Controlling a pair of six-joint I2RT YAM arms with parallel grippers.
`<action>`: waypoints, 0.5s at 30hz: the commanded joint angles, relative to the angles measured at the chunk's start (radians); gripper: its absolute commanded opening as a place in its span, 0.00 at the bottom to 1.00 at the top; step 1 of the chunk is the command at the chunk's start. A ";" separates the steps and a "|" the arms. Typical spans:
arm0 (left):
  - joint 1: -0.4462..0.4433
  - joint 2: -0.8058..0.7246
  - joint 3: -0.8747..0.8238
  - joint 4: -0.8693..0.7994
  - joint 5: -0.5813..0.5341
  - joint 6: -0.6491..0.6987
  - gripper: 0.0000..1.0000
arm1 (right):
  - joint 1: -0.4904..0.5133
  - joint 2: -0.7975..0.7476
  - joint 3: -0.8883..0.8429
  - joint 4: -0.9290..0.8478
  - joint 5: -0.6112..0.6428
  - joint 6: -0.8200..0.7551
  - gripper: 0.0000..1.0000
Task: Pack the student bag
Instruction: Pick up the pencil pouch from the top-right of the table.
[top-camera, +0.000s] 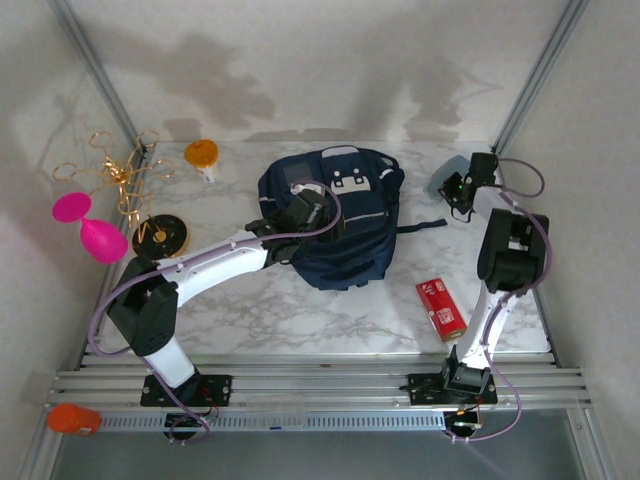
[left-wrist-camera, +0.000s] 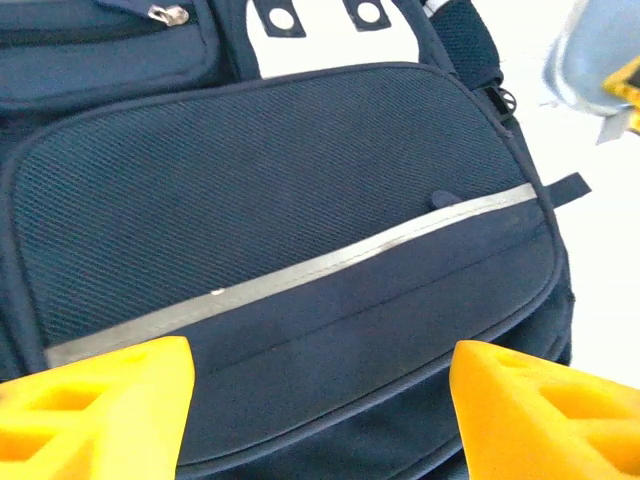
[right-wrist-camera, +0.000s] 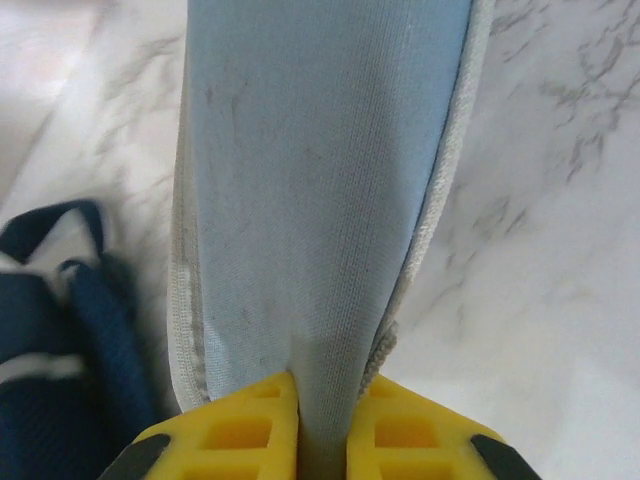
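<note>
Hovering over the student bag (top-camera: 335, 215) at the centre of the top view, left jaws spread wide with nothing between them, above the mesh front pocket and its grey stripe (left-wrist-camera: 290, 280). Clamped narrow on a pale blue fabric pouch (right-wrist-camera: 310, 180) at the upper right of the top view, right jaws, just right of the bag, with a dark strap (top-camera: 425, 226) reaching rightward below. Elsewhere on the marble counter (top-camera: 300, 310): 1 red box (top-camera: 440, 308) at lower right, near the right arm's base; 1 orange-topped container (top-camera: 201, 155), 1 gold wire stand (top-camera: 115, 175), 1 black disc (top-camera: 160, 237) and 2 pink shapes (top-camera: 103, 240) crowding the upper left. Bare counter below the bag, between the 2 arms; frame posts and white walls closing in left, right and behind.
</note>
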 joint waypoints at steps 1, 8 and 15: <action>0.004 -0.048 0.028 -0.049 -0.091 0.169 0.69 | 0.029 -0.176 -0.108 0.043 -0.069 0.005 0.07; -0.038 -0.063 -0.016 0.012 -0.083 0.397 0.80 | 0.094 -0.541 -0.386 -0.027 -0.152 -0.015 0.08; -0.131 -0.021 0.017 -0.007 -0.027 0.590 0.91 | 0.102 -0.859 -0.540 -0.196 -0.169 -0.092 0.11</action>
